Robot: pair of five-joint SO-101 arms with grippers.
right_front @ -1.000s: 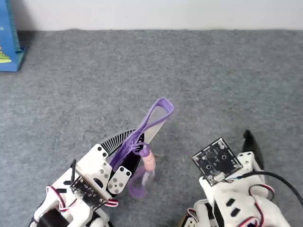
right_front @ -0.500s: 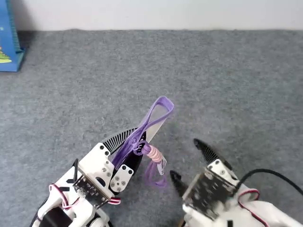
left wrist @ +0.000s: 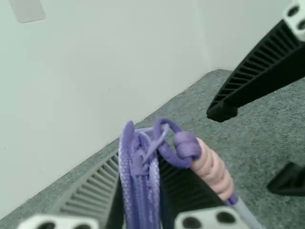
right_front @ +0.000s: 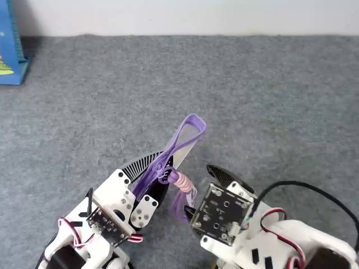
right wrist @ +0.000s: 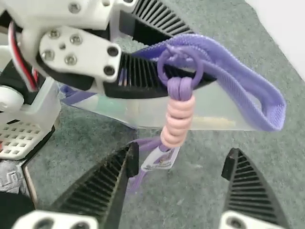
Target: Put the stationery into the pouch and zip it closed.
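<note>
A clear pouch (right_front: 180, 143) with purple zipper trim is held up off the grey table. My left gripper (right_front: 150, 170) is shut on its zipper edge (left wrist: 138, 167). From the zipper hangs a pull (right_front: 180, 182) of pink coils with a purple tassel and a small tag (right wrist: 159, 160). My right gripper (right_front: 203, 193) is open just beside the pouch, its fingers to either side of the hanging pull (right wrist: 177, 117) and apart from it. In the right wrist view the right gripper (right wrist: 182, 152) is level with the tag, and the left gripper (right wrist: 143, 71) clamps the purple trim (right wrist: 224, 62). I cannot see what the pouch holds.
A blue box (right_front: 10, 45) stands at the far left edge by the white wall. Grey carpet-like table surface (right_front: 269, 101) stretches open beyond both arms.
The right arm has swung left toward the pouch and turned, bringing its open fingers around the hanging pull. The pull shifted slightly right. The left arm kept holding the pouch.
</note>
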